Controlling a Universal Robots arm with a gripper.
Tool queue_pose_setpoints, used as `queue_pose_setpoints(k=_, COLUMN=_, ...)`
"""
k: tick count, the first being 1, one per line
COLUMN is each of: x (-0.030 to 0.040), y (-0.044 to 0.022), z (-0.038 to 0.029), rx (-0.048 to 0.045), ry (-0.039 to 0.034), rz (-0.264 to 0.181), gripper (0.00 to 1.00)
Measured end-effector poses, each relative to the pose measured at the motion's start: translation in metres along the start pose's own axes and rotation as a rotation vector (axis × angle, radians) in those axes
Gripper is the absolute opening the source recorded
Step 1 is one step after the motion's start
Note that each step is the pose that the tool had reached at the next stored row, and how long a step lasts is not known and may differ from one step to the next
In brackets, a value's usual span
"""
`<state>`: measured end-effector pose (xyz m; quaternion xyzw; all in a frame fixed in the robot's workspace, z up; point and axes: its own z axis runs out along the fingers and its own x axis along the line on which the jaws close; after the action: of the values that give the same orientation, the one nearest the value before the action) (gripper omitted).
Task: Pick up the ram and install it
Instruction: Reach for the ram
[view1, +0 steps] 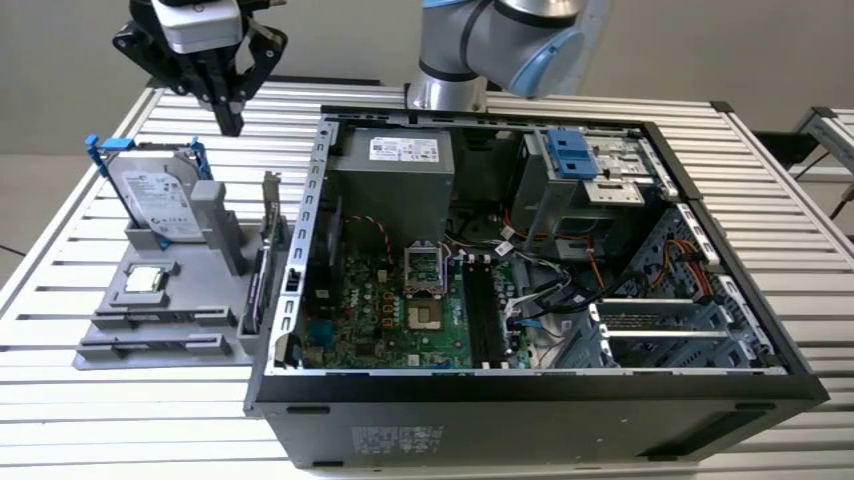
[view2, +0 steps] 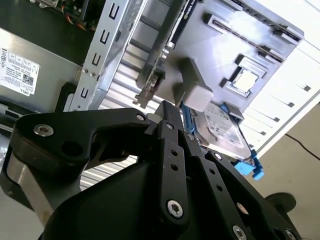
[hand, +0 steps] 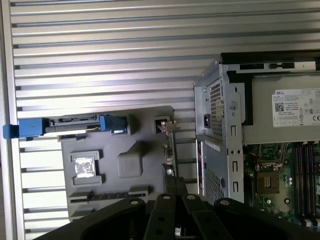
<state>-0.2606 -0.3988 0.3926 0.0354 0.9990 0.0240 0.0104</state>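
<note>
The black fingers of the gripper are pressed together into one narrow tip, with nothing between them. The tip points down and hangs in the air, touching nothing. In both wrist views the gripper shows as dark linkage in the foreground.

Below and just in front of the tip stands a hard drive in a blue bracket, upright on its edge at the far end of a grey parts holder. The holder lies flat on a slatted metal table. In front of the drive, a square silver processor sits in a shallow recess of the holder.

The ram appears to be the long, thin dark strip in a narrow slot just in front of the processor, well apart from the gripper. A second similar slot runs beside it at the holder's near edge, and I cannot tell for sure which one holds the stick.

An expansion card with a metal bracket stands on edge on the side of the holder nearest the computer case.

The case lies open on its side to the exterior view's right of the holder. Inside are a green motherboard with long black memory slots, a grey power supply and loose cables. The robot arm rises behind the case.
</note>
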Motion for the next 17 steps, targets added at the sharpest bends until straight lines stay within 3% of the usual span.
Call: queue_pose_setpoints(k=17, x=0.0159, y=-0.0011, z=-0.0004, rx=0.0, ry=0.0, rz=0.0, gripper=0.0)
